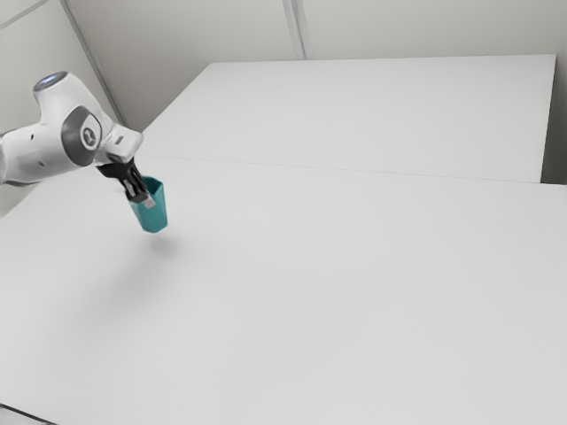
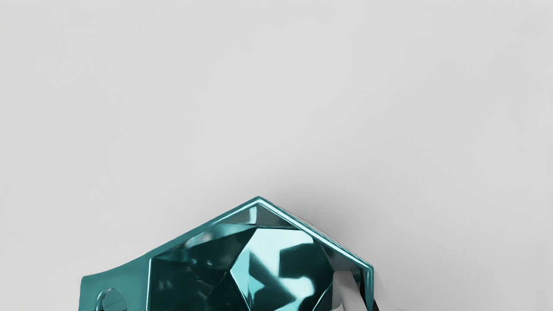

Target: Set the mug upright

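Note:
In the exterior view, the black gripper (image 1: pixel 142 197) holds the teal mug (image 1: pixel 154 215) by its rim, at the end of the arm. The mug's opening faces up and its body leans slightly; a soft shadow lies below it, apart from its base. Seen from the wrist, the teal mug (image 2: pixel 173 276) shows its faceted inside and many-sided rim, with the pierced handle (image 2: pixel 90 289) at one corner. My gripper (image 2: pixel 367 296) is shut on the mug's wall, one finger inside the opening and the other outside, partly hidden by the wall.
A wide white table surface (image 1: pixel 337 292) stretches under and beyond the mug toward the exterior view's right. Behind it lies another white surface (image 1: pixel 372 115), with pale walls at the back.

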`<state>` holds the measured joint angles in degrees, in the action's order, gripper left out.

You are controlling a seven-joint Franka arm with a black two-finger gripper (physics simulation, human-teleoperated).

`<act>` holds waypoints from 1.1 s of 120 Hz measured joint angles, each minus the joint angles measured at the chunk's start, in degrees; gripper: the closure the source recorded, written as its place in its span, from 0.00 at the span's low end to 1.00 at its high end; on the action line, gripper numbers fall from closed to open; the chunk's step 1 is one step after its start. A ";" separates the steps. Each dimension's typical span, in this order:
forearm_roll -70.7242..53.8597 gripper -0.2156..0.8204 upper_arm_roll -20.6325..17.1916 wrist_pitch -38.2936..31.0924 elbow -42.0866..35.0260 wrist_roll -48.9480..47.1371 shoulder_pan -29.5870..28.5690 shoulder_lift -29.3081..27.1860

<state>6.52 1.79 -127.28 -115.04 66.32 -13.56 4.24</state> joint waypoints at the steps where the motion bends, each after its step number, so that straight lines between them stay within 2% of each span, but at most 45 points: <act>1: -0.28 0.97 0.01 0.17 0.01 -0.68 0.38 0.00; 21: -4.45 0.97 -0.06 2.97 0.31 -13.36 6.31 0.17; 47: -7.39 0.97 -0.72 5.73 0.90 -26.96 9.89 0.38; 90: -8.19 0.97 -0.82 3.64 2.43 -43.73 12.18 3.55; 132: -8.28 0.97 -0.82 2.31 2.47 -54.42 13.12 6.89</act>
<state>-1.77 0.97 -124.98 -112.57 11.90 -0.43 11.13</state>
